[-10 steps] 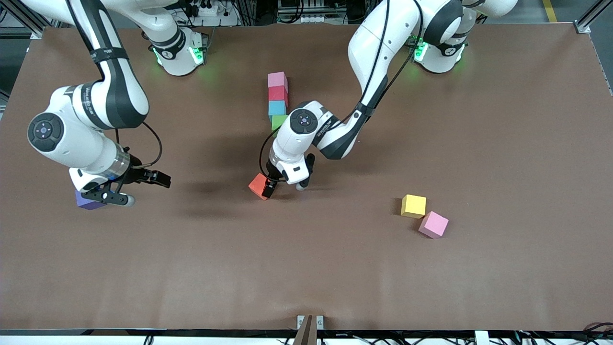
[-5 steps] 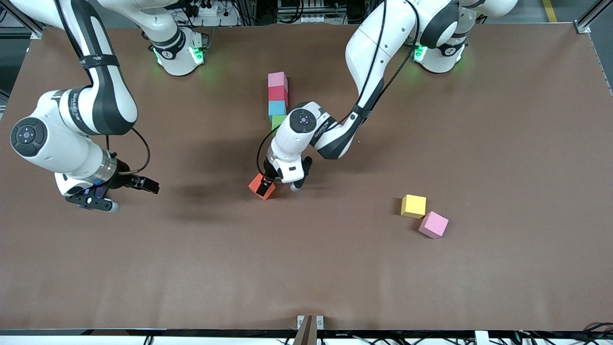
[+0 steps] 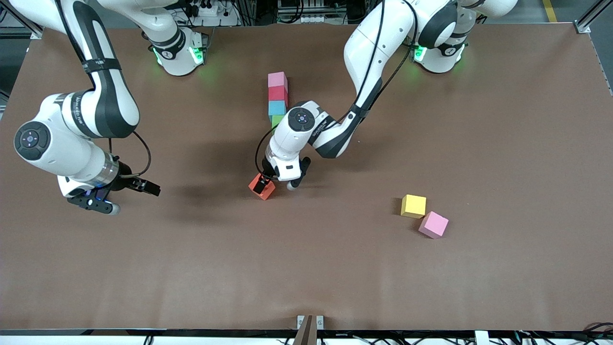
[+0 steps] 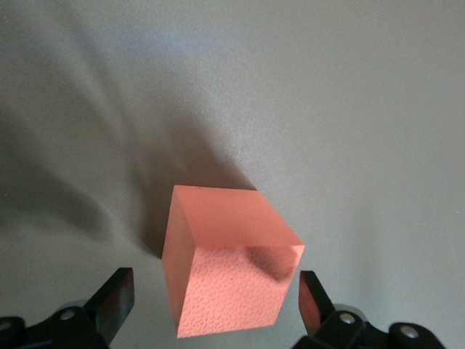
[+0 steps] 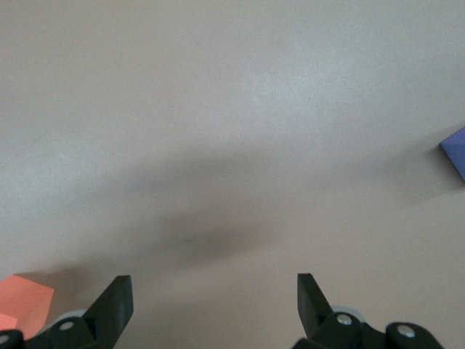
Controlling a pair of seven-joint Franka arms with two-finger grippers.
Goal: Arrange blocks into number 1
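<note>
Four blocks lie in a line on the table: pink [image 3: 277, 79], red [image 3: 278, 94], light blue [image 3: 277, 108] and green [image 3: 275, 120], the green one partly hidden by the left arm. The orange block [image 3: 261, 188] sits alone, nearer the front camera than the green one. My left gripper [image 3: 263, 184] is low over it. In the left wrist view the orange block [image 4: 229, 265] lies between the open fingers of the left gripper [image 4: 214, 292], with a gap on each side. My right gripper [image 3: 91, 201] hangs open and empty over bare table at the right arm's end.
A yellow cube [image 3: 413, 206] and a second pink cube [image 3: 433, 224] lie together toward the left arm's end, nearer the front camera. A purple cube's corner [image 5: 455, 151] shows in the right wrist view; the front view hides it under the right arm.
The right arm has shifted slightly over the purple cube toward its end of the table, and the cube is now hidden beneath it. The left hand shifted slightly; the orange block stayed put.
</note>
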